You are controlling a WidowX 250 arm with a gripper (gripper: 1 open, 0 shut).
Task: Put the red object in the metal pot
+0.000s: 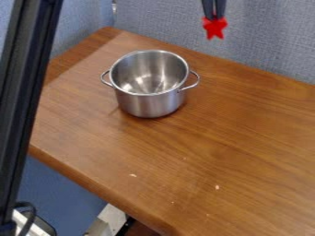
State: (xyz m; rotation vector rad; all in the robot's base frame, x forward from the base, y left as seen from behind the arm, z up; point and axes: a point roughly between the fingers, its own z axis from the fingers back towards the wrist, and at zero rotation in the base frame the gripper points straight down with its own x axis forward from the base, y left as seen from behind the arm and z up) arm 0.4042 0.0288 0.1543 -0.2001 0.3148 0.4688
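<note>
- Red object (pixel 215 29) hangs clamped in your tool (pixel 215 18), up beyond the pot (pixel 150 83).
- Centre it over the opening, lower, then release.

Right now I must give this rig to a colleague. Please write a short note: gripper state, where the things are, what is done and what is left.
Gripper: shut on the red object, held in the air at the top of the view, above the table's far edge.
Metal pot: upright on the table, empty, below and left of the red object in the picture.
Done: red object picked up.
Left: bring it over the pot, lower it, release it inside.
</note>
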